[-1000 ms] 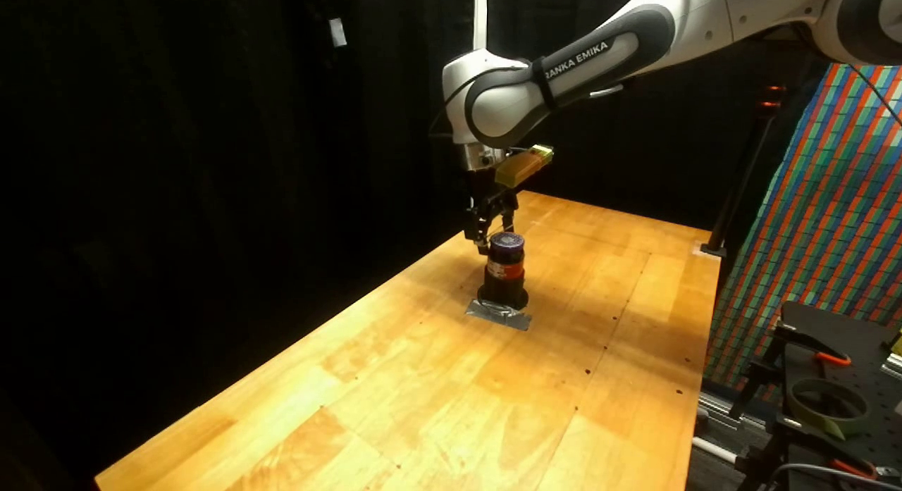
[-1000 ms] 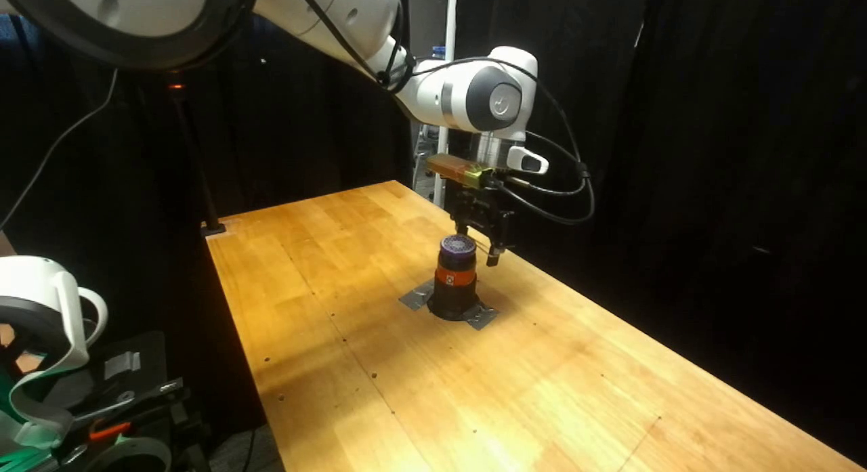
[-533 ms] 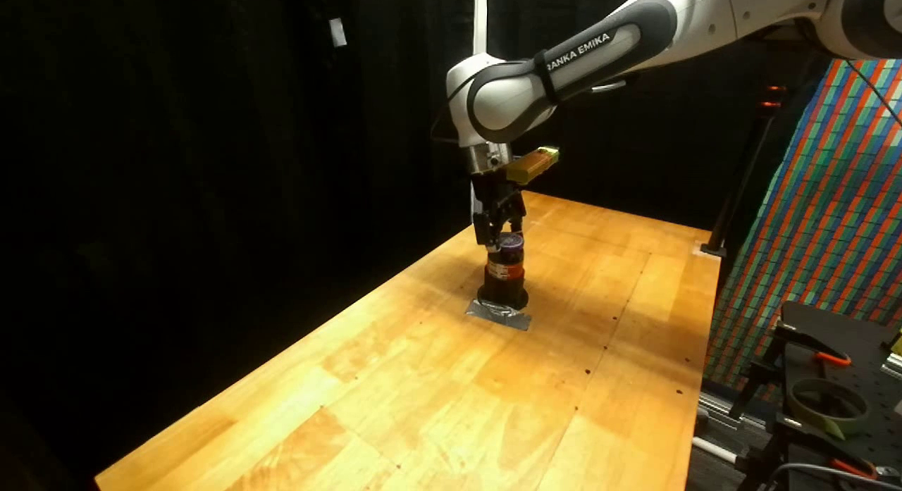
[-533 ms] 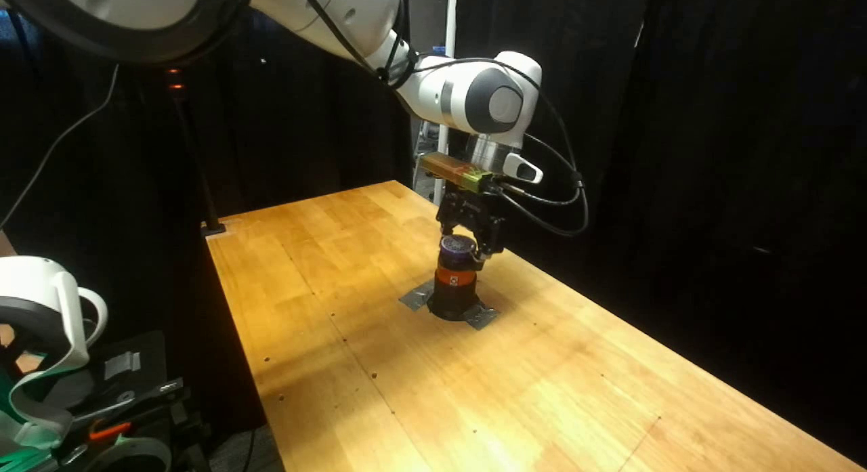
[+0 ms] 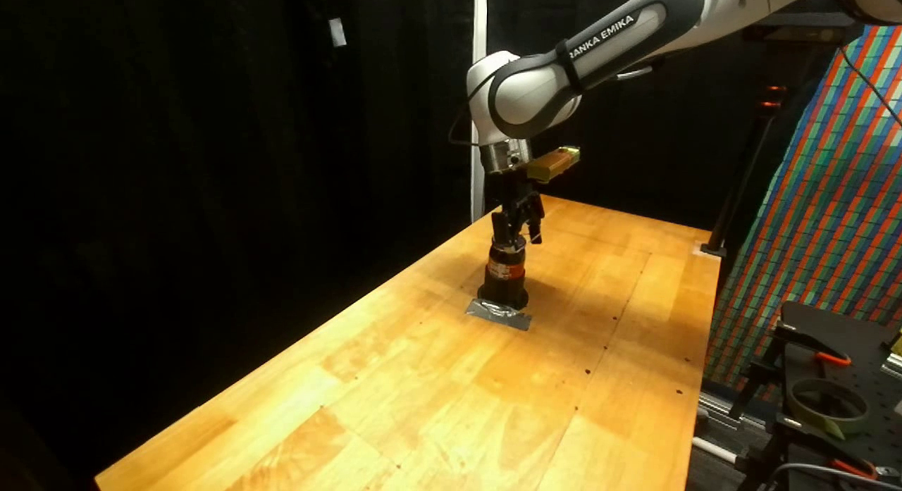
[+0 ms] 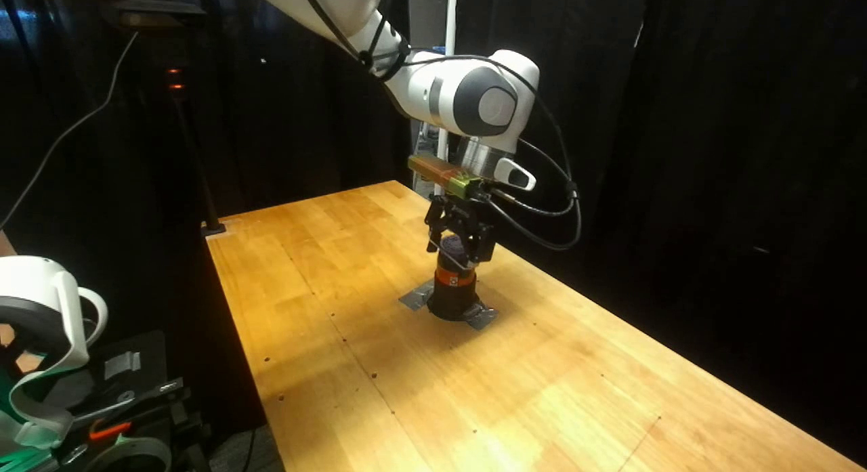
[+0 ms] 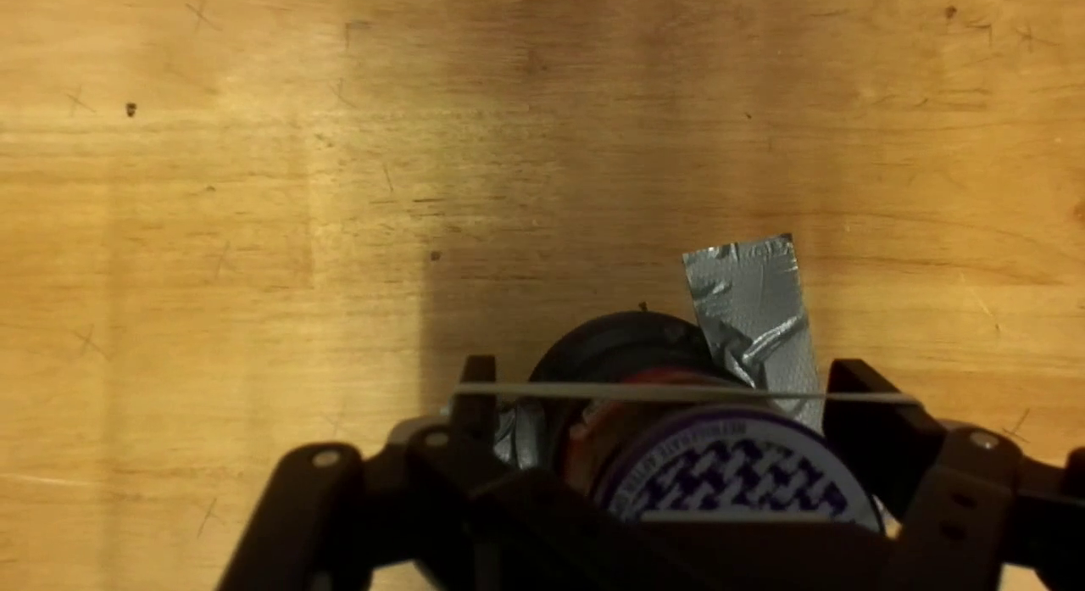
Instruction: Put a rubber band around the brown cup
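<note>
Cup (image 5: 505, 272) upright on the table (image 6: 576, 363), tape (image 7: 750, 303) seeming to pin its foot; my gripper (image 7: 664, 387) is at the cup's top, fingers (image 7: 877, 438) spread to either side of its lid (image 7: 737, 481), pinching nothing; whether they touch it I cannot tell. Band (image 7: 644, 393) strung taut between the fingers; in the wrist view it passes just off the lid's rim; in an exterior view it slants in front of the cup, above its orange label (image 6: 454, 278); whether its far side lies behind the cup I cannot tell.

By my guess: band light, soft, springy, liable to snap off a finger, so best carried by its two ends; cup stiff, fairly heavy, smooth; with the tape it should need no grasp; if it wants steadying, I take the body below the lid; the lid's edge could snag the band going down.
</note>
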Tool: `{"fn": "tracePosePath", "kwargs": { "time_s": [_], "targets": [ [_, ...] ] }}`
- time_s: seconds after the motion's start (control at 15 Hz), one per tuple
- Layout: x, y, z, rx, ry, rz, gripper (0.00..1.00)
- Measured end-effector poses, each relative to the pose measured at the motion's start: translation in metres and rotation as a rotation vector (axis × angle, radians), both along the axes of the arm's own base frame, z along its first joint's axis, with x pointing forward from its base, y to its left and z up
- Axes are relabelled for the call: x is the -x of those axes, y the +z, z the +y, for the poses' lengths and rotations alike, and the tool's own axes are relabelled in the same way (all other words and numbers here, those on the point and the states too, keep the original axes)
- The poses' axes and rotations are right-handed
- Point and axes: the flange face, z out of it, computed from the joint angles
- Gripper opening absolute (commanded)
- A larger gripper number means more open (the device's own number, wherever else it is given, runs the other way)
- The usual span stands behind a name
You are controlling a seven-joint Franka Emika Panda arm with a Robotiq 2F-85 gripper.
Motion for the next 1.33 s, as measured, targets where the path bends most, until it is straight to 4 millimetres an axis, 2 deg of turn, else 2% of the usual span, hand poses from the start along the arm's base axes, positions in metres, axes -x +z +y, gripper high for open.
{"fn": "tracePosePath", "kwargs": {
  "time_s": [0.2, 0.27, 0.33, 0.4, 0.6, 0.93, 1.13, 1.33],
  "targets": [
    [0.015, -0.008, -0.002, -0.003, 0.0, -0.027, 1.0],
    [0.02, -0.012, -0.002, -0.005, -0.001, -0.044, 0.75],
    [0.024, -0.017, -0.001, -0.008, 0.0, -0.064, 0.75],
    [0.028, -0.021, -0.001, -0.011, -0.002, -0.092, 0.68],
    [0.042, -0.02, 0.0, -0.02, -0.019, -0.195, 0.42],
    [0.083, -0.018, -0.008, -0.032, -0.046, -0.333, 0.08],
    [0.108, -0.014, -0.011, -0.05, -0.049, -0.453, 0.01],
    [0.126, -0.005, -0.012, -0.081, -0.048, -0.631, 0.05]
  ]
}}
